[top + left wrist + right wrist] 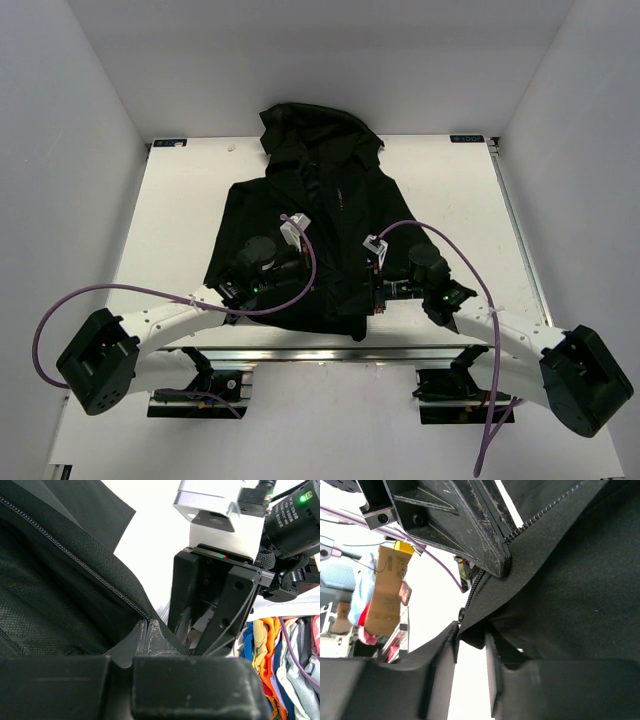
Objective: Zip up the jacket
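Left gripper (pixel 122 662) pressed together, pinching the jacket (pixel 60 605) hem just beside the zipper (pixel 75 560) bottom end, likely to hold it taut. Right gripper (pixel 470 650) slightly spread, tips at that same end, no clear grip. Top view shows the jacket on the table (pixel 180 200), its near edge lifted; only the wrist views show the teeth unjoined.

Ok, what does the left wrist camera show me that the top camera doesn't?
Left wrist only: the zipper teeth on the jacket, its hem corner pinched in the shut left gripper, and a pile of coloured cloth beyond the table. Top only: the whole jacket spread out, hood at the far end. Both: the jacket's near hem, with the right gripper close beside the left.
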`<state>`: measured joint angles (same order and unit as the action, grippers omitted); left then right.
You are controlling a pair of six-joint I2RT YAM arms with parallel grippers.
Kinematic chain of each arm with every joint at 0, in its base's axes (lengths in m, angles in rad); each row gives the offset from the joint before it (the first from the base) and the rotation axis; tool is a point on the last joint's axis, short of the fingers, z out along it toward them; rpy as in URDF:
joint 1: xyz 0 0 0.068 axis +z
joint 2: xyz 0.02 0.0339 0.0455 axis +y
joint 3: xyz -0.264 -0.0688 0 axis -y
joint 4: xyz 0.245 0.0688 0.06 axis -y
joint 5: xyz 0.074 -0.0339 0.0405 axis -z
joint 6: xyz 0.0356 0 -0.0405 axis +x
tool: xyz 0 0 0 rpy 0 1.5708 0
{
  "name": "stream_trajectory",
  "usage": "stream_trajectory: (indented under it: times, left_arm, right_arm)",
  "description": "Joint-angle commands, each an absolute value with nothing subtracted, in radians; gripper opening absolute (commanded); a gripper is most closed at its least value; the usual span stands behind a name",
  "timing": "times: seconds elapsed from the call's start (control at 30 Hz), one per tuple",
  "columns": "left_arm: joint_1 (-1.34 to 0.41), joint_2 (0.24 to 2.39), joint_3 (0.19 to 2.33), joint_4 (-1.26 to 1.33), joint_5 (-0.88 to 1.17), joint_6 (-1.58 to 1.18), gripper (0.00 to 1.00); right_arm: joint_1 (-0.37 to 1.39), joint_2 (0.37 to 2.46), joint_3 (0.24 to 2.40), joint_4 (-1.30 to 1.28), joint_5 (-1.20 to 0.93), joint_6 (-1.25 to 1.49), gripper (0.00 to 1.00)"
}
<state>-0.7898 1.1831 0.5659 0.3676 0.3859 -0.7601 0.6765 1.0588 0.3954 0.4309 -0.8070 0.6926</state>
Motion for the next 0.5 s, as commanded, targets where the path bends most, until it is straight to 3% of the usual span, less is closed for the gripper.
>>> stream_trajectory:
  times: [0.0, 0.07, 0.1, 0.13, 0.17, 0.33, 0.47]
  left_arm:
    - [-0.788, 1.164, 0.56, 0.407, 0.41, -0.762, 0.0]
    - [-0.79, 1.164, 0.56, 0.407, 0.41, -0.764, 0.0]
    - [-0.79, 1.164, 0.56, 0.407, 0.408, -0.762, 0.0]
    - [-0.788, 1.163, 0.558, 0.408, 0.41, -0.764, 0.0]
    - [-0.79, 1.163, 0.557, 0.41, 0.411, -0.765, 0.0]
    - [-0.79, 1.163, 0.555, 0.423, 0.417, -0.772, 0.0]
    - [-0.79, 1.163, 0.555, 0.414, 0.416, -0.77, 0.0]
  right_arm:
    - [0.684, 1.083, 0.417, 0.511, -0.867, 0.709, 0.35]
    - [0.683, 1.083, 0.419, 0.517, -0.864, 0.713, 0.36]
    - [0.684, 1.083, 0.42, 0.517, -0.859, 0.715, 0.31]
    - [0.684, 1.085, 0.42, 0.518, -0.859, 0.715, 0.14]
    - [0.684, 1.085, 0.417, 0.517, -0.853, 0.716, 0.12]
    - [0.684, 1.091, 0.419, 0.532, -0.857, 0.722, 0.0]
    - [0.684, 1.074, 0.411, 0.534, -0.836, 0.716, 0.0]
